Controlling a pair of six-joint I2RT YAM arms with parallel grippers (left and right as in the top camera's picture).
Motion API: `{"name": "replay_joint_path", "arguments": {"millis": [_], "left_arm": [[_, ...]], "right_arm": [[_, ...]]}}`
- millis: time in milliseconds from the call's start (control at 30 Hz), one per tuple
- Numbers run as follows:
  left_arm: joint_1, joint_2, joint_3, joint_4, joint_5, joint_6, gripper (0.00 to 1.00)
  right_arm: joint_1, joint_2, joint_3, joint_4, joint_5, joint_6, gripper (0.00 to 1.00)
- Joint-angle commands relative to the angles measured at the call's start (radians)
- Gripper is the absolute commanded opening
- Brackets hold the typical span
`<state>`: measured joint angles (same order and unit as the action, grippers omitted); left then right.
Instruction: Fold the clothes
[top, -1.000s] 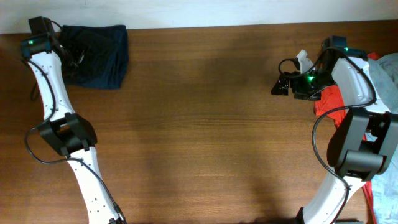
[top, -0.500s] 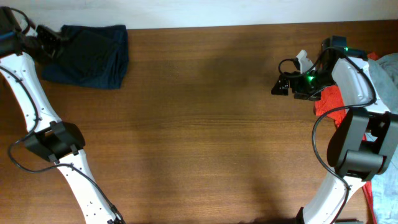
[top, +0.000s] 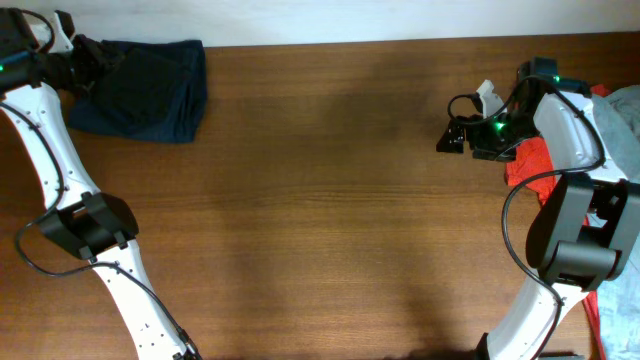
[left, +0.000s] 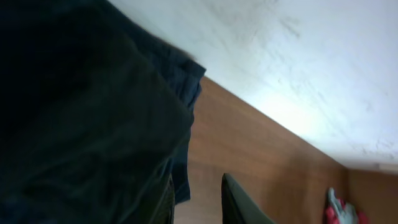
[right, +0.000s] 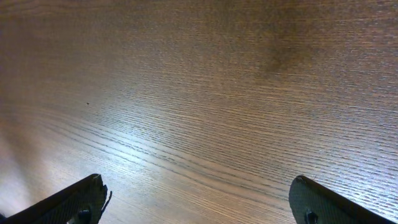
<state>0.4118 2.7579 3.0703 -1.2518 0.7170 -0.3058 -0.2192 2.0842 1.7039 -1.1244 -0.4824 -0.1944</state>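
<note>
Two sets of fingers are at opposite ends of the bench (top: 330, 220), with bare wood between them. At the far left corner lies a navy garment (top: 150, 90), a compact, roughly squared bundle that looks already folded. The left fingers (left: 235, 205) are above its left edge, drawn close with only a narrow gap between them. In the left wrist view the dark cloth fills the left side and runs right up against one finger, but the gap between the fingers is empty, so no fold of it is pinched. The right fingers (right: 78, 202) are spread wide over bare wood near the right edge, with nothing between them. Just beyond them, at the right edge, the unfolded clothes are heaped: a red garment (top: 528, 160) and a pale grey-blue garment (top: 622, 120), both partly hidden by the arm. My reading is that the step in hand is the last of the navy piece, parking or tidying it in its corner. The left fingers are already clear above the bundle. The right fingers would then reach to the heap, pinch one garment rather than two, and draw it onto the bare middle, where both sides can spread it flat before any fold.
</note>
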Motion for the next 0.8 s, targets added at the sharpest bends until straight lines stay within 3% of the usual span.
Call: {"name": "replay_joint_path", "arguments": {"millis": [0,200,467,567,767], "left_arm": [[0.002,-0.028,-0.075,0.005,0.118,0.066,0.26],[0.003,-0.024,-0.260,0.032,0.133,0.079,0.27],[0.003,-0.024,-0.550,0.108,0.143,0.203,0.27],[0.003,-0.024,-0.556,0.113,0.156,0.217,0.30],[0.003,-0.040,-0.384,0.119,0.381,0.181,0.31]], "right_arm": [[0.003,-0.008,0.016,0.000,0.009,-0.008,0.99],[0.003,-0.008,0.016,0.000,0.009,-0.008,0.99],[0.003,-0.008,0.016,0.000,0.009,-0.008,0.99],[0.003,-0.008,0.016,0.000,0.009,-0.008,0.99],[0.003,-0.008,0.016,0.000,0.009,-0.008,0.99]]}}
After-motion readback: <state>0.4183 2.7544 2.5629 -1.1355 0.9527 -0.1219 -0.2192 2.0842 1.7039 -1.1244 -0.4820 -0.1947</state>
